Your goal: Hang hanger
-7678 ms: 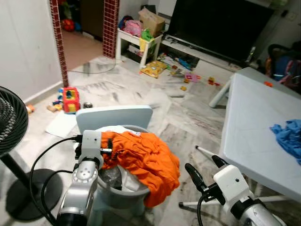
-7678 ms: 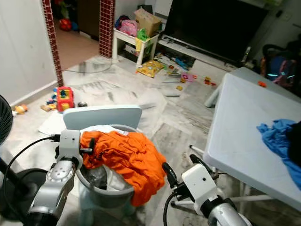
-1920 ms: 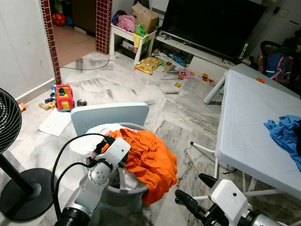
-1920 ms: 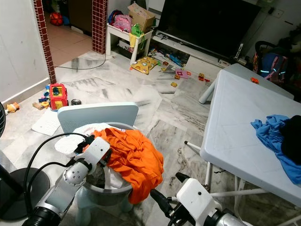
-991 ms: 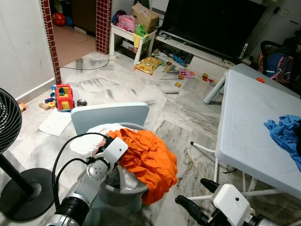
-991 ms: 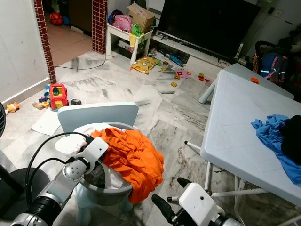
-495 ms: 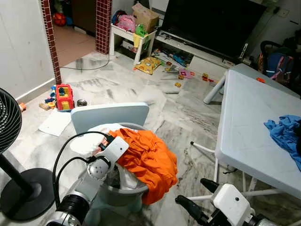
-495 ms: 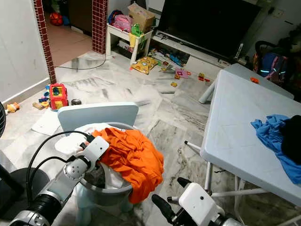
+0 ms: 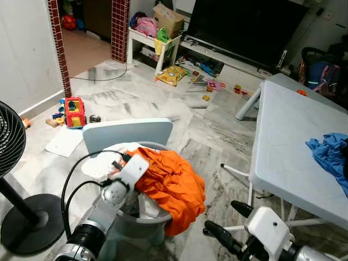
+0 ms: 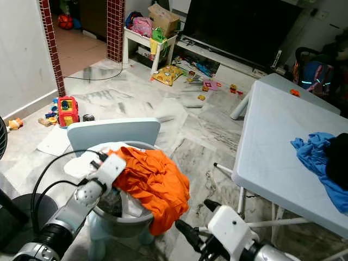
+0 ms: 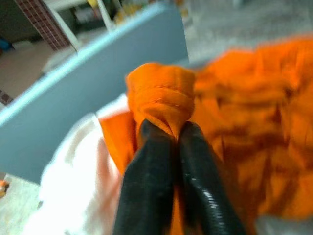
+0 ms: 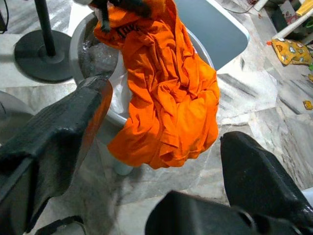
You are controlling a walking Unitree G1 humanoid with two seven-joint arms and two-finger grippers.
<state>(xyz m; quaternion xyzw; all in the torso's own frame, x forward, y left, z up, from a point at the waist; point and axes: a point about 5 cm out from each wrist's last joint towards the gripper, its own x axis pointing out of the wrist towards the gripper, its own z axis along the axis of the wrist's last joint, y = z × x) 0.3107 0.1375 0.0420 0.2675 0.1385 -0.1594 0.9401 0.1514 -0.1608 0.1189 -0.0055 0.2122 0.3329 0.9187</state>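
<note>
The orange shirt (image 9: 171,182) hides most of the grey laundry basket (image 9: 136,223). At three o'clock the blue cloth (image 9: 329,154) on the table (image 9: 288,157) is cut off. The left wrist view is blurred.

I am pinching my left gripper (image 11: 166,129) closed on the orange shirt (image 9: 171,182) while my right gripper (image 9: 228,225) is hanging spread beside it.

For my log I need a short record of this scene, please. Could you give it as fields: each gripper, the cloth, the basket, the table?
left gripper: jaws shut on a fold of the orange cloth
right gripper: jaws open, low beside the basket, holding nothing
orange cloth: draped over the basket rim, hanging down its front
basket: grey, on a light blue chair, white cloth also inside
table: white, blue cloth on it
</note>
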